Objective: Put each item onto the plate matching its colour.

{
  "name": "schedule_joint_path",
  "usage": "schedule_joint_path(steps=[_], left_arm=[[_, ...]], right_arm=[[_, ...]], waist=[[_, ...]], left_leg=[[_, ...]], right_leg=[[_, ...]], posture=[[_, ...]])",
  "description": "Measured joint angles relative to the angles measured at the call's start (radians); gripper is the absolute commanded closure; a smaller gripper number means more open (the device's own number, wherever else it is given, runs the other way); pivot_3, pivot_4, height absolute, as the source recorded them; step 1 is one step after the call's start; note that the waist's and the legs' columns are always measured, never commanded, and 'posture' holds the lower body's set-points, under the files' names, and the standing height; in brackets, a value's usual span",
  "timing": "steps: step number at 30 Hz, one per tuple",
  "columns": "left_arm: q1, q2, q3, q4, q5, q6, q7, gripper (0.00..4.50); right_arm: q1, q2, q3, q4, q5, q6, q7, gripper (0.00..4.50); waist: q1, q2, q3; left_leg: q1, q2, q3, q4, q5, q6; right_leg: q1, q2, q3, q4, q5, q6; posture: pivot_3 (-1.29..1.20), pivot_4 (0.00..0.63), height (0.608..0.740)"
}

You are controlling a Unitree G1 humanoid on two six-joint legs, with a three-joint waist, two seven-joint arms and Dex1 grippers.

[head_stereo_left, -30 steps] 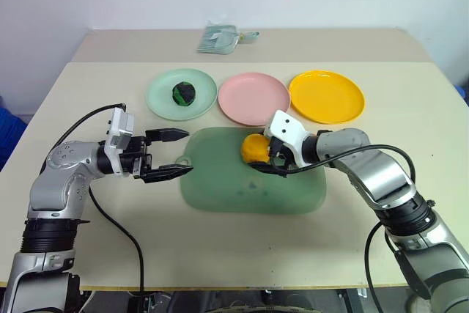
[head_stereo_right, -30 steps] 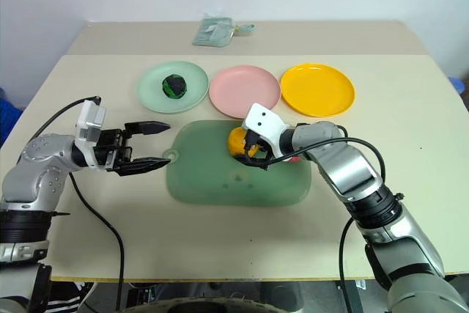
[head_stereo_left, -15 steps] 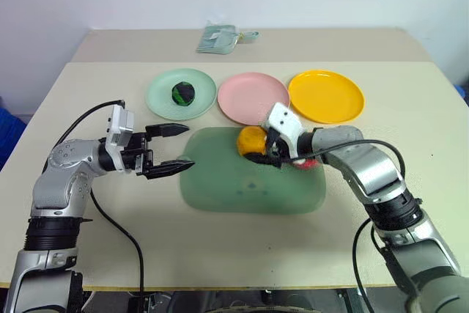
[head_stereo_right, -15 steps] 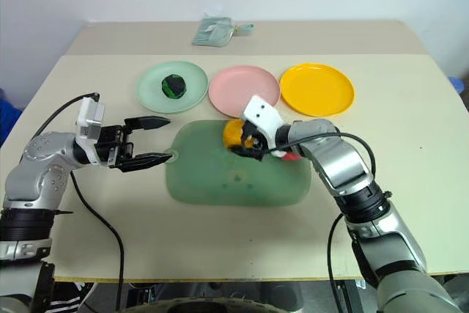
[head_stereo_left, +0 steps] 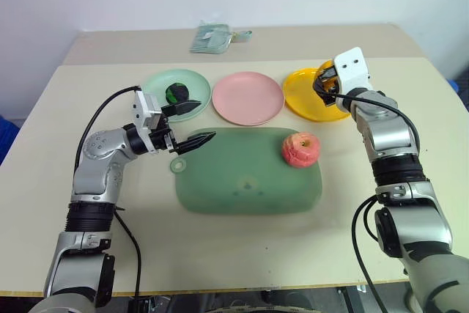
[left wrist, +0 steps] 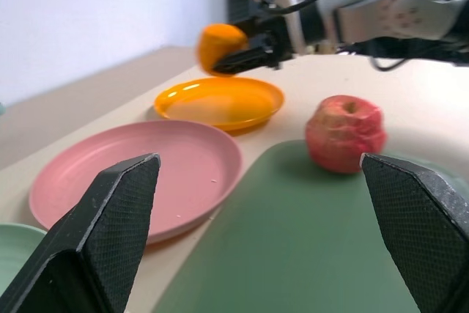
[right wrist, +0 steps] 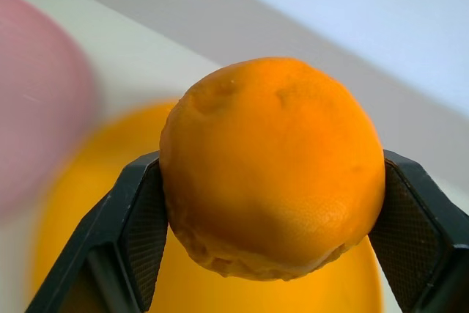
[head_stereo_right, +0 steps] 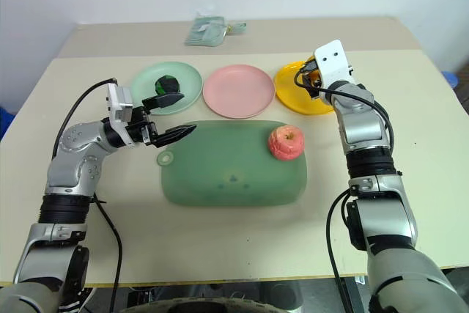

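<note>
My right gripper (head_stereo_left: 323,83) is shut on the orange-yellow lumpy ball (right wrist: 271,174) and holds it in the air just above the yellow plate (head_stereo_left: 302,102). The pinkish-red apple (head_stereo_left: 301,149) sits on the right part of the large green mat (head_stereo_left: 242,181). The dark green-and-black ball (head_stereo_left: 175,93) rests on the mint green plate (head_stereo_left: 157,89), partly hidden by a finger. The pink plate (head_stereo_left: 248,97) between the other two is bare. My left gripper (head_stereo_left: 207,121) stands open over the mat's far left corner, near the green plate, holding nothing.
A small pale teal object (head_stereo_left: 212,37) lies at the far side of the table (head_stereo_left: 134,207), behind the plates. A black cable loops from my left wrist over the table's left side.
My right gripper lifted the orange ball off the mat and carried it right and away, over the yellow plate, uncovering the apple. My left gripper moved forward toward the mat's corner.
</note>
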Motion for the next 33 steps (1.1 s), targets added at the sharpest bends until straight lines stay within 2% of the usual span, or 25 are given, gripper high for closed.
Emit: schedule_joint_path(steps=[1, 2, 3, 8, 10, 13, 15, 19, 24, 27, 33], left_arm=[[0.001, -0.001, -0.003, 0.000, 0.000, 0.000, 0.001, 0.00], [0.001, -0.002, -0.007, 0.000, 0.000, 0.000, 0.000, 0.00], [0.001, -0.002, -0.011, 0.000, 0.000, 0.000, -0.002, 0.00], [0.005, 0.018, -0.018, -0.001, -0.010, 0.008, -0.026, 0.00], [0.005, 0.036, -0.012, -0.005, -0.041, 0.032, -0.052, 0.00], [0.017, 0.075, 0.015, -0.056, -0.144, 0.135, -0.104, 0.00], [0.028, 0.114, 0.031, -0.094, -0.193, 0.191, -0.135, 0.00], [0.065, 0.158, 0.045, -0.112, -0.202, 0.215, -0.178, 0.00], [0.064, 0.158, 0.039, -0.123, -0.200, 0.215, -0.192, 0.00], [0.087, 0.174, 0.021, -0.170, -0.199, 0.214, -0.221, 0.00], [0.090, 0.172, 0.001, -0.185, -0.199, 0.217, -0.226, 0.00]], right_arm=[[0.000, 0.007, -0.014, 0.006, 0.013, 0.007, 0.003, 0.32], [0.000, 0.012, -0.023, 0.009, 0.025, 0.011, 0.008, 0.08], [0.000, 0.020, -0.038, 0.009, 0.039, 0.013, 0.011, 0.03], [-0.006, 0.020, -0.047, -0.020, 0.055, -0.062, 0.022, 0.03], [-0.013, 0.019, -0.076, -0.072, 0.103, -0.080, 0.072, 0.03], [0.005, -0.004, -0.093, -0.205, 0.218, -0.053, 0.243, 0.03], [0.061, -0.058, -0.084, -0.334, 0.296, -0.008, 0.380, 0.03], [0.205, -0.170, -0.054, -0.519, 0.414, 0.106, 0.599, 0.03], [0.217, -0.208, -0.046, -0.570, 0.443, 0.151, 0.647, 0.03], [0.338, -0.379, -0.011, -0.601, 0.444, 0.261, 0.734, 0.03], [0.363, -0.390, -0.026, -0.654, 0.564, 0.444, 0.763, 0.03]], waist=[[-0.001, 0.000, 0.000], [-0.001, 0.000, 0.000], [-0.001, 0.000, 0.000], [0.003, 0.000, 0.000], [0.004, 0.000, 0.000], [0.003, 0.000, 0.000], [0.009, 0.000, 0.000], [0.010, 0.000, 0.000], [0.007, 0.000, 0.000], [0.028, 0.000, 0.000], [0.025, 0.001, 0.000]], left_leg=[[0.000, 0.000, 0.000, -0.001, 0.000, 0.000], [0.000, 0.000, 0.001, -0.001, 0.000, 0.000], [0.000, 0.000, 0.001, -0.001, 0.000, 0.000], [0.000, 0.000, 0.002, -0.001, 0.000, 0.000], [0.000, 0.000, 0.002, -0.001, 0.000, 0.000], [0.000, 0.000, 0.001, -0.002, 0.000, 0.000], [0.000, 0.001, 0.001, -0.003, 0.000, 0.000], [0.000, 0.000, 0.001, -0.001, -0.004, 0.006], [0.001, 0.001, 0.001, -0.001, -0.003, 0.006], [0.001, 0.001, 0.000, -0.002, -0.004, 0.006], [0.002, 0.002, 0.001, -0.002, -0.004, 0.007]], right_leg=[[0.000, 0.000, 0.000, 0.000, 0.000, 0.000], [-0.001, 0.000, 0.001, 0.000, 0.000, 0.000], [-0.001, 0.000, 0.001, 0.000, 0.000, 0.000], [-0.001, 0.000, 0.001, 0.000, 0.000, 0.000], [-0.001, 0.000, 0.001, 0.000, 0.000, 0.000], [-0.001, 0.000, 0.001, 0.000, 0.000, 0.000], [-0.001, 0.000, 0.001, -0.001, 0.000, 0.000], [0.000, 0.000, 0.001, -0.002, 0.000, 0.000], [0.000, 0.000, 0.001, 0.000, 0.001, -0.001], [0.002, 0.000, 0.001, -0.005, 0.001, -0.001], [0.002, 0.000, 0.001, -0.005, 0.001, -0.001]], posture=[[0.00, 0.150, 0.738], [0.00, 0.150, 0.738], [0.00, 0.150, 0.738], [0.00, 0.150, 0.738], [0.00, 0.150, 0.738], [0.00, 0.150, 0.738], [0.00, 0.150, 0.738], [0.00, 0.150, 0.738], [0.00, 0.150, 0.738], [0.00, 0.150, 0.738], [0.00, 0.150, 0.738]])
